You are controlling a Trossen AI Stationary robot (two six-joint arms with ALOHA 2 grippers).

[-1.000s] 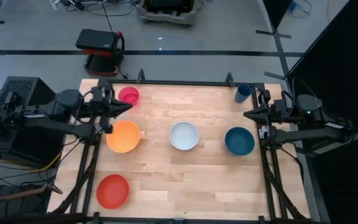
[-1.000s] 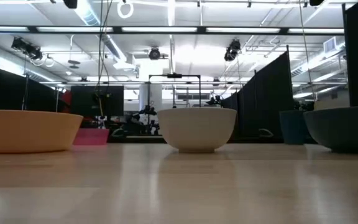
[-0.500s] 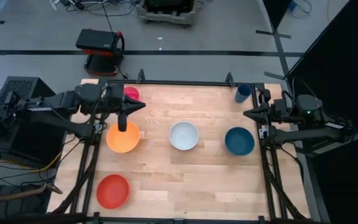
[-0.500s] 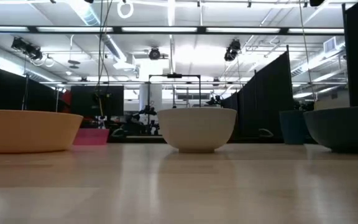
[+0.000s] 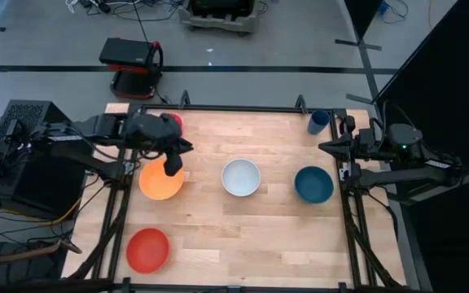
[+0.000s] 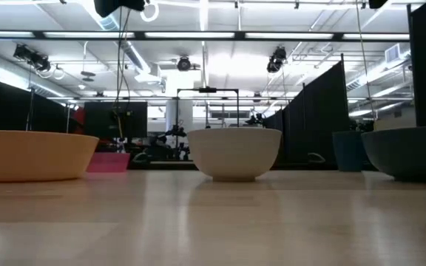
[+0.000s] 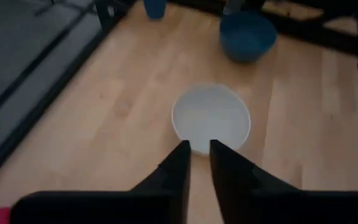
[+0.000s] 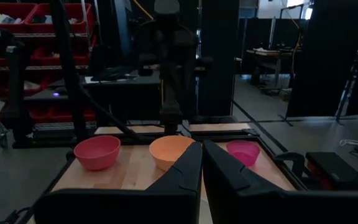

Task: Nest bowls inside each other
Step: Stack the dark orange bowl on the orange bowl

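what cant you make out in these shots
- Pink bowl: high view, mostly covered by the left arm; only its edge shows.
- Red bowl: absent from the low view, outside the frame.
- Left gripper: high view, over the orange bowl; height above it unclear.
- Blue cup: low view, partly behind the teal bowl.

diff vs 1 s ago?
The left gripper swung out from the table's left edge over the orange bowl, and its fingers parted slightly. It holds nothing. The right gripper stayed parked and shut, and no bowl moved.
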